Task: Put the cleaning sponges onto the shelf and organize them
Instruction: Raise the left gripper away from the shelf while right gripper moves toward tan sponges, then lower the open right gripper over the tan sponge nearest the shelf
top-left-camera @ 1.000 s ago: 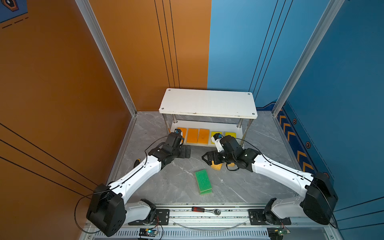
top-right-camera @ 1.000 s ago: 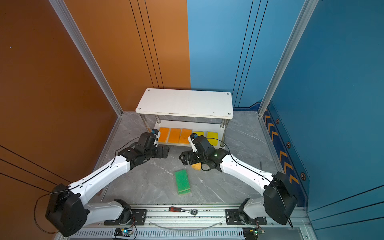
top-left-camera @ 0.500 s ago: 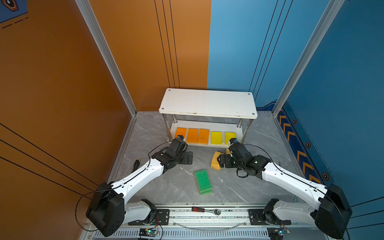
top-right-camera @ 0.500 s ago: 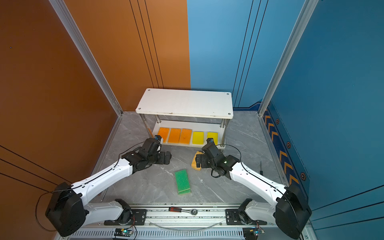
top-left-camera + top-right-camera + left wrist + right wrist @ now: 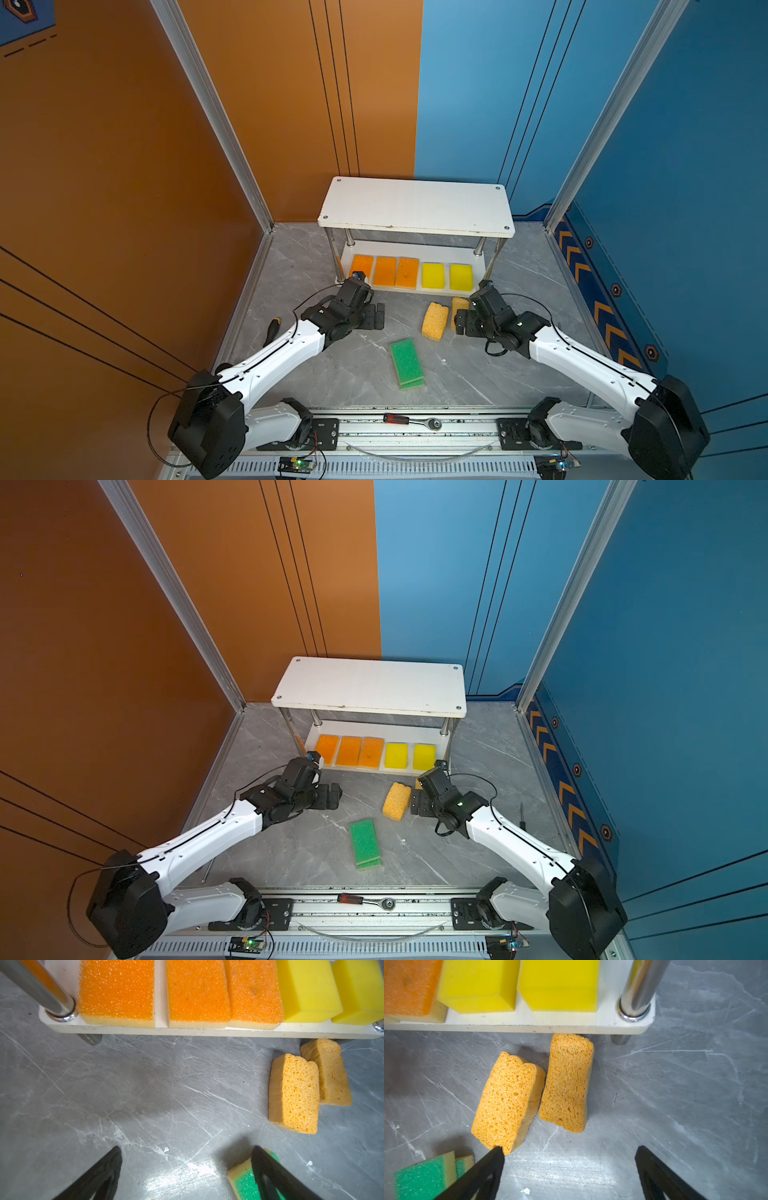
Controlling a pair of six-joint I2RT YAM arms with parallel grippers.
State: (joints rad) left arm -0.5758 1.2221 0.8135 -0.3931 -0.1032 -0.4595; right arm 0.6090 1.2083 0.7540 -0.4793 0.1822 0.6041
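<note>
Five of the cleaning sponges sit in a row on the lower board of the shelf (image 5: 415, 205), ahead of both claws. The three orange-topped sponges (image 5: 385, 271) lie straight ahead of the left claw (image 5: 187, 1150). The two bright yellow sponges (image 5: 433, 275) lie ahead of the right claw (image 5: 570, 1149).

The two porous sponges (image 5: 508, 1101) rest side by side on the grey table (image 5: 316, 365), just in front of the right claw. The farther one lies close against the edge of the shelf's lower board. In the right wrist view, a corner of the nearer one meets one fingertip of that claw, though I cannot tell whether they touch.

The two green-topped sponges (image 5: 406, 361) lie stacked and slightly offset, between the two claws and a little back toward the arm bases.

Both claws hang low over the table with their jaws spread wide and nothing held between them.

Behind the claws, a red-handled ratchet (image 5: 409, 420) lies on the base rail. A black-handled screwdriver (image 5: 272, 330) lies beside the left arm.
</note>
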